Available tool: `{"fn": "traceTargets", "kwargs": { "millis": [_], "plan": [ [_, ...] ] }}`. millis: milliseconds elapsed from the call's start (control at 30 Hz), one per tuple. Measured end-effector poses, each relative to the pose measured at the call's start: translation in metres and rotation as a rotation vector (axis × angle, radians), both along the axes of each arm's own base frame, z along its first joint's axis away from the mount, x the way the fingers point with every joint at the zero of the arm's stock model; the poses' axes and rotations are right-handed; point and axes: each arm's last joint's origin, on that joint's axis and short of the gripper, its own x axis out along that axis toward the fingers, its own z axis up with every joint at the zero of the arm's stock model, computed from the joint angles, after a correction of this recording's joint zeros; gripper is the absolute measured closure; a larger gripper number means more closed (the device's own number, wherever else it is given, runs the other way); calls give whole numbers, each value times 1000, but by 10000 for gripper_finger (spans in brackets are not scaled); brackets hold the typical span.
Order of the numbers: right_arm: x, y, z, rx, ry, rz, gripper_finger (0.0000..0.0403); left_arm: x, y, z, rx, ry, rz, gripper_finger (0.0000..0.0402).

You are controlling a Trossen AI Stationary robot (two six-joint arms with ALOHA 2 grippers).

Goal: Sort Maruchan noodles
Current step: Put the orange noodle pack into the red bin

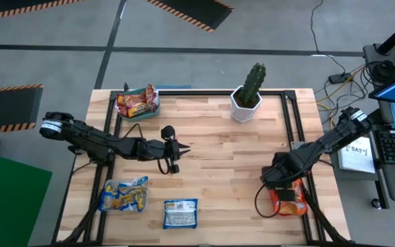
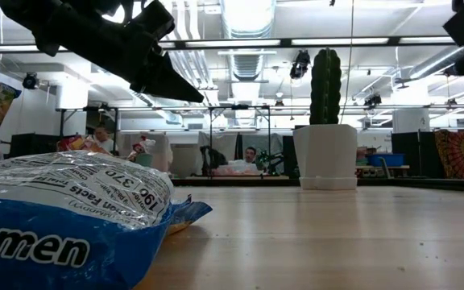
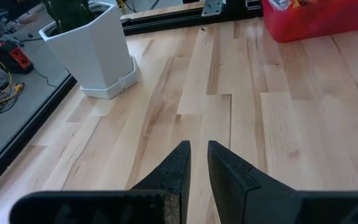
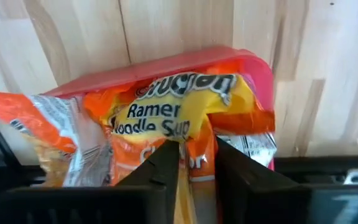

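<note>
My right gripper (image 1: 284,186) points down into a pink tray (image 1: 302,210) at the table's near right and is shut on an orange-yellow Maruchan noodle packet (image 4: 179,106) lying there among other orange ones. My left gripper (image 1: 184,148) hovers shut over the bare table middle, holding nothing (image 3: 197,152). Red-silver packets (image 1: 137,101) lie in a tray at the far left. Blue-yellow packets (image 1: 123,195) lie in a tray at the near left. One blue packet (image 1: 180,213) lies flat on the table near the front edge. My right gripper pinches a raised fold of the orange-yellow packet (image 4: 183,177) between its two fingers, coming from above and pointing down. The rest of the packet lies crumpled in the pink tray (image 4: 253,65) on the other packets.
A cactus in a white pot (image 1: 247,96) stands at the far middle of the table. A black frame (image 1: 293,116) runs along the table's edges. The wood between the two arms is bare. The blue packet (image 2: 63,225) lies close to the low camera.
</note>
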Motion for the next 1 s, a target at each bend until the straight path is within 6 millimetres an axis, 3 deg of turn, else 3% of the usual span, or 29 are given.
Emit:
{"fn": "traceTargets", "kwargs": {
  "millis": [267, 467, 633, 1000],
  "plan": [
    [-2, -1, 38, -29, 40, -95, 302, 0, 0, 0, 0, -1, 0, 363],
    [-1, -1, 49, -29, 33, -178, 336, 0, 0, 0, -1, -4, 0, 363],
    [-4, -2, 35, -55, 72, -157, 388, 0, 0, 0, -1, -4, 0, 363],
    [-5, -3, -28, -19, 38, -112, 394, 0, 0, 0, 0, 0, 0, 363]
  ]
}}
